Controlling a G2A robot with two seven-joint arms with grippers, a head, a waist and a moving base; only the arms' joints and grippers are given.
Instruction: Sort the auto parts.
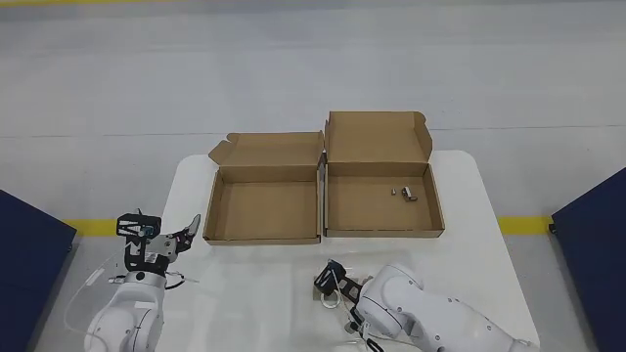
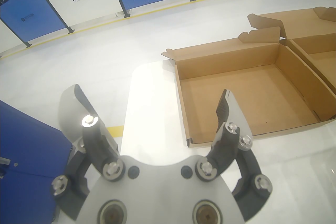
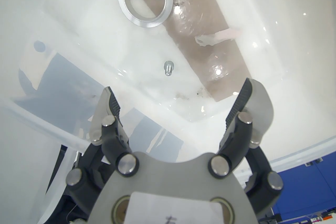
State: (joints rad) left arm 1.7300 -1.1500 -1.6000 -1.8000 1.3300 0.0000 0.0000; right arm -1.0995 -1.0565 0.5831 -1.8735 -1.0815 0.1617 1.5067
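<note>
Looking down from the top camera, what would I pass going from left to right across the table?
Left claw, open → left cardboard box → right cardboard box, with a few small metal parts lying inside it.

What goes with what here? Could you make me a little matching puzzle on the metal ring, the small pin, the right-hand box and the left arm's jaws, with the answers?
Things:
1. metal ring
2. small pin
3. right-hand box
4. left gripper

Places or states:
A. jaws open, beside the left-hand box
B. small parts on its cardboard floor
C. overlapping a brown patch in the white tub
D. on the tub's white floor, apart from the ring

Pairs: 1-C, 2-D, 3-B, 4-A.
</note>
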